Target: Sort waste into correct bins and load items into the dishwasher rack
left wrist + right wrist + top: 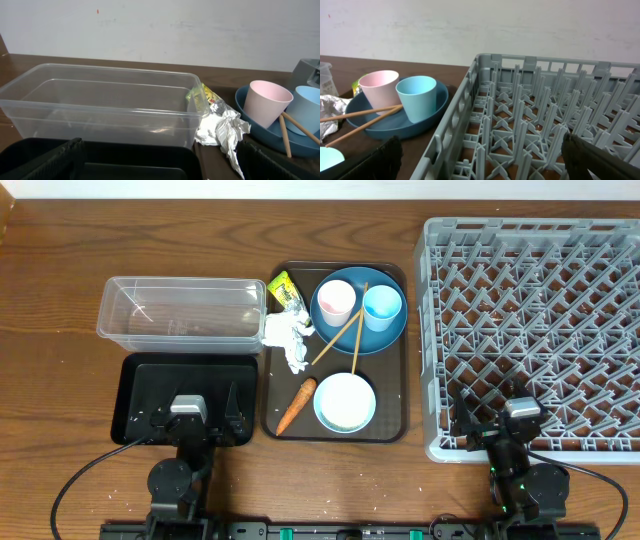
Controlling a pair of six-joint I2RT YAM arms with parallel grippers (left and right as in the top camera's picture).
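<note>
Pincers both gaping wide and empty. The left pincer (193, 402) hangs over the black tray (140, 380), which sits just in front of the clear tub (180, 315). The right pincer (520, 412) hovers at the near edge of the grey rack (530, 320). On the brown tray (395, 380) between them, the blue plate (385, 340) carries the pink cup (335, 302) and light-blue cup (382, 306), with chopsticks (340, 338) slanting off it. The white bowl (345, 402) sits nearer, carrot (296, 406) beside it. Tissue (290, 335) and wrapper (284, 288) lie by the tub's right end.

Two cups (335, 302), two chopsticks (338, 340), two bins (180, 332), one each of plate (386, 337), bowl (345, 402), carrot (297, 404), tissue (288, 335), wrapper (285, 290), rack (540, 330), brown tray (393, 416)
</note>
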